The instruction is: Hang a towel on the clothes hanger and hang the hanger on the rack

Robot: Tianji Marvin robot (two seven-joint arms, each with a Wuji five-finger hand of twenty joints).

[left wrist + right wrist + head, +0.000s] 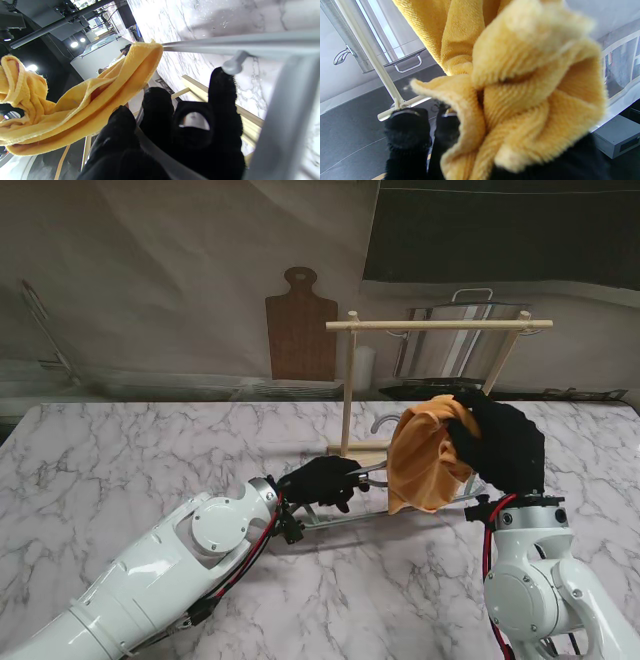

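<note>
Ribbed orange terry towel [428, 457] bunched in right robot hand [500, 442]; left robot hand [325, 480] clamps grey metal hanger [372, 472] over marble desk [120, 470].

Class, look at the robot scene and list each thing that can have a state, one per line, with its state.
Towel: bunched, held up off the table, hanging in front of the hanger.
Hanger: gripped, not yet on the rack.
Rack: upright, bar bare.
Left hand: shut on the hanger.
Right hand: shut on the towel.
Steel pot: behind the rack, lid on.
Cutting board: upright against the wall.
</note>
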